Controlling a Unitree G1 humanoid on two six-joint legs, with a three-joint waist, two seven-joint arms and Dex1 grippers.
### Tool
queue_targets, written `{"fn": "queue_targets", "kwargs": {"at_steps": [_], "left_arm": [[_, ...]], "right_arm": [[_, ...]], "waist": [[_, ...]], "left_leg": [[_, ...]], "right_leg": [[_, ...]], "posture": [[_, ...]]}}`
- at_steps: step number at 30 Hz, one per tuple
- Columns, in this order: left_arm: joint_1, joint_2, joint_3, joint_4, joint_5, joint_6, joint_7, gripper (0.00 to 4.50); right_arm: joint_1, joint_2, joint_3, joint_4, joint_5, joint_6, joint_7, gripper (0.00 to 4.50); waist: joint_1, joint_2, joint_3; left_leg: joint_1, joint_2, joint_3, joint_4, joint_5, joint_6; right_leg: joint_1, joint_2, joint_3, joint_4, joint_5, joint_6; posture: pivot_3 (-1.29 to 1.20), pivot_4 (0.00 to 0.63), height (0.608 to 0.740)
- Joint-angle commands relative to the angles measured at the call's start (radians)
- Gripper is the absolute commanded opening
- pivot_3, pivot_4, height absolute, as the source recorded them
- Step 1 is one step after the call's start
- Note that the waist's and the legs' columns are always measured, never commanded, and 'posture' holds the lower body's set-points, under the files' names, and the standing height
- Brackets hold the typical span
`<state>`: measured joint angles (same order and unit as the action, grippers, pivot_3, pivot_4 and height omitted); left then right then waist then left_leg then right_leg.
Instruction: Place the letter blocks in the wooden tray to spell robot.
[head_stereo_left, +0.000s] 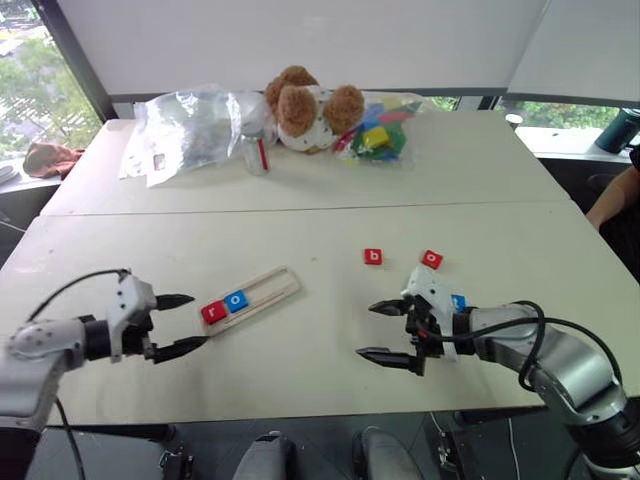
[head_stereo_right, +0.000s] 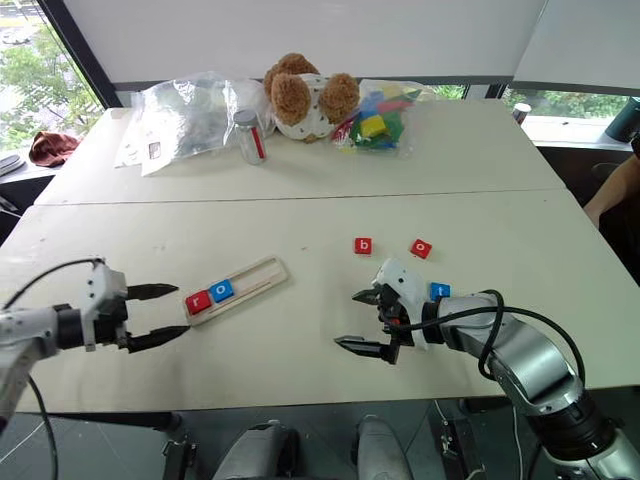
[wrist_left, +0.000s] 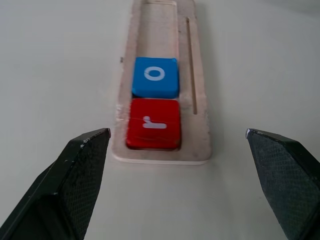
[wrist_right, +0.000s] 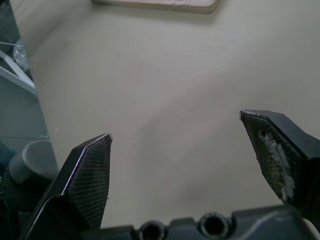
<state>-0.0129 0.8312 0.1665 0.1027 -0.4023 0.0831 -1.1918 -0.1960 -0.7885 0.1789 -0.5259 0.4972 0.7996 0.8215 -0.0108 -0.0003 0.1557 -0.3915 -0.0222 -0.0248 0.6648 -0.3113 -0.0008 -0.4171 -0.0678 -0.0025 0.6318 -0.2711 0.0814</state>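
Two tiles are in: the red r (wrist_left: 152, 123) and blue o (wrist_left: 155, 76) sit at the near end of the wooden tray (head_stereo_left: 277, 287), leaving room for three. On the counter (head_stereo_left: 300, 240), b (head_stereo_left: 373, 257), the red o (head_stereo_left: 431, 259) and a blue tile (head_stereo_right: 440, 291) wait by the right hand (head_stereo_left: 389, 331). It and the left hand (head_stereo_left: 180, 324) are spread wide, holding nothing.

three red letter blocks (head_stereo_left: 373, 257), two blue blocks (head_stereo_left: 236, 299), one wooden tray (head_stereo_left: 272, 284)

Silver-grey arms; looping black cables; white wrists; black-fingered left gripper (head_stereo_left: 183, 322)
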Motion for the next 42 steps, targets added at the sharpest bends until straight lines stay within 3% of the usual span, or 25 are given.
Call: {"fn": "queue_targets", "kwargs": {"at_steps": [1,15,18,19,20,26,30,33,42], "left_arm": [[-0.048,-0.028,-0.010,0.041,0.035,-0.070,0.016,4.50],[-0.123,-0.106,-0.091,0.235,0.133,-0.223,0.005,4.50],[-0.127,-0.111,-0.093,0.248,0.134,-0.228,0.007,3.62],[-0.129,-0.112,-0.094,0.251,0.135,-0.228,0.005,3.14],[-0.132,-0.111,-0.097,0.252,0.138,-0.227,0.004,3.08],[-0.204,-0.124,-0.140,0.183,0.139,-0.184,-0.010,3.08],[-0.257,-0.148,-0.212,0.063,0.110,-0.105,-0.063,3.08],[-0.301,-0.167,-0.267,0.047,0.125,-0.084,-0.101,3.08],[-0.523,-0.310,-0.364,0.364,0.219,-0.211,-0.138,3.08]], "right_arm": [[0.015,-0.004,-0.028,-0.052,0.011,0.003,-0.009,4.45],[0.013,0.010,-0.052,-0.064,0.015,0.022,-0.035,4.45],[0.014,0.012,-0.054,-0.066,0.016,0.027,-0.040,4.50],[0.015,0.013,-0.054,-0.067,0.016,0.028,-0.042,4.50],[0.017,0.013,-0.055,-0.067,0.017,0.030,-0.044,4.50],[0.059,0.088,-0.109,-0.044,0.002,0.013,-0.146,4.50],[0.158,0.216,-0.226,-0.069,0.011,-0.011,-0.278,4.50],[0.235,0.253,-0.318,-0.090,-0.011,-0.049,-0.339,4.50],[0.352,0.235,-0.463,-0.161,0.020,-0.061,-0.358,4.50]], "waist": [[0.002,0.000,0.000],[0.001,0.000,-0.001],[0.001,0.000,-0.001],[0.002,0.000,-0.001],[0.002,0.000,-0.001],[0.013,0.000,-0.001],[0.027,-0.001,-0.002],[0.023,-0.001,-0.002],[0.015,-0.001,-0.002]], "left_leg": [[0.000,0.000,0.000,0.000,0.000,0.000],[0.001,0.000,0.000,0.002,0.000,0.000],[0.001,0.000,0.000,0.002,0.000,0.000],[0.001,0.000,0.000,0.002,0.000,0.000],[0.001,0.000,0.000,0.002,0.000,0.000],[0.002,-0.001,0.000,0.003,0.000,0.000],[0.001,-0.001,-0.001,0.004,0.001,0.000],[0.000,-0.002,-0.001,0.004,0.001,-0.001],[0.005,-0.002,0.000,0.006,0.001,0.000]], "right_leg": [[0.000,0.000,0.000,0.000,0.000,0.000],[0.001,0.000,0.000,0.002,0.001,0.001],[0.001,0.000,0.000,0.002,0.001,0.001],[0.001,0.000,0.000,0.002,0.001,0.001],[0.001,0.000,0.000,0.002,0.001,0.001],[0.003,0.000,0.000,0.003,0.001,0.001],[0.003,0.000,0.000,0.003,0.001,0.002],[0.003,0.000,0.000,0.002,0.001,0.002],[0.003,0.006,0.000,0.012,0.001,0.003]], "posture": [[0.00,0.150,0.740],[0.00,0.150,0.740],[0.00,0.150,0.740],[0.00,0.150,0.740],[0.00,0.150,0.740],[0.00,0.150,0.740],[0.00,0.150,0.740],[0.00,0.150,0.740],[0.00,0.150,0.740]]}}
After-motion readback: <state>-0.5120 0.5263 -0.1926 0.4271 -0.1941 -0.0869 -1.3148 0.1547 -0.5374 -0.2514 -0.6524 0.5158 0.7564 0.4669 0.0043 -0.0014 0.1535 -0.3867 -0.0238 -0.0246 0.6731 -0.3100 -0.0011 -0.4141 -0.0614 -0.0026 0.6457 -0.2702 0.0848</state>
